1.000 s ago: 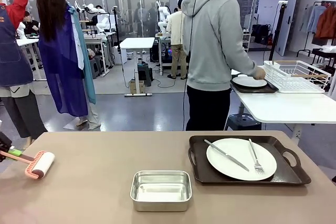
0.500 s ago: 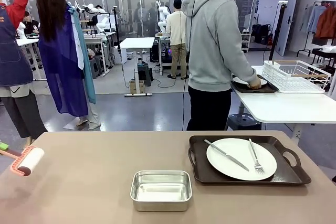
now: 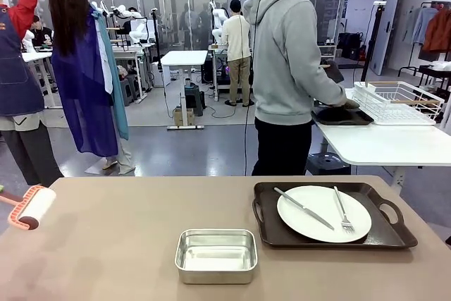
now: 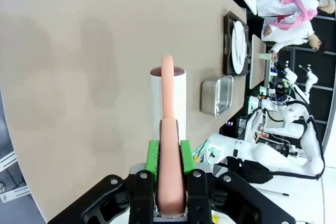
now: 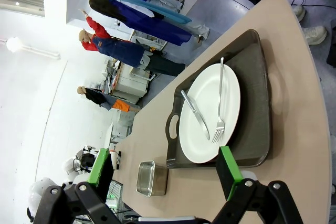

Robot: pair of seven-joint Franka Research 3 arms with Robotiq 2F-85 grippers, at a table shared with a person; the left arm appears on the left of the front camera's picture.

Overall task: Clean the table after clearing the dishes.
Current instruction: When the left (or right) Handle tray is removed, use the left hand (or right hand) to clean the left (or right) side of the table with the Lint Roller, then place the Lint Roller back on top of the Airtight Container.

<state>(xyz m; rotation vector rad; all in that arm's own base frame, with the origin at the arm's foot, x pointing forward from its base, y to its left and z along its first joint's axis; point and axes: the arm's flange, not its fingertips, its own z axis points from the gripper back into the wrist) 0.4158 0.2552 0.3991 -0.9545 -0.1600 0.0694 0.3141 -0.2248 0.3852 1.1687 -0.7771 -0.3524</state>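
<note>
Count on the table point(image 3: 127, 244): one dark handled tray point(image 3: 386, 234), one white plate point(image 3: 313, 225) on it, and one knife point(image 3: 304, 209) and one fork point(image 3: 342, 211) lying apart on the plate. One small steel tin point(image 3: 215, 273). One lint roller point(image 3: 32, 208).

The tray sits on the right half of the brown top, long side toward me. The tin is near the middle by my edge, just left of the tray and not touching it. Together they take up the centre and right. The left half is bare top.

A second dark tray point(image 3: 345, 118) is on the white table point(image 3: 380, 147) across the aisle, under the hands of a person in a grey hoodie point(image 3: 289, 54) with their back to me. I cannot tell whether a plate is on it. One white wire rack point(image 3: 398, 100) stands just beside it.

The left gripper point(image 4: 169, 156) has its green pads pinched on the roller's pink handle, with the white roll pointing ahead over the tabletop at the far left edge. I can't tell whether the roll touches the surface.

The right gripper point(image 5: 164, 153) has its fingers spread wide with nothing between them. It hangs near the table's right end, looking across at the tray, plate and tin.
</note>
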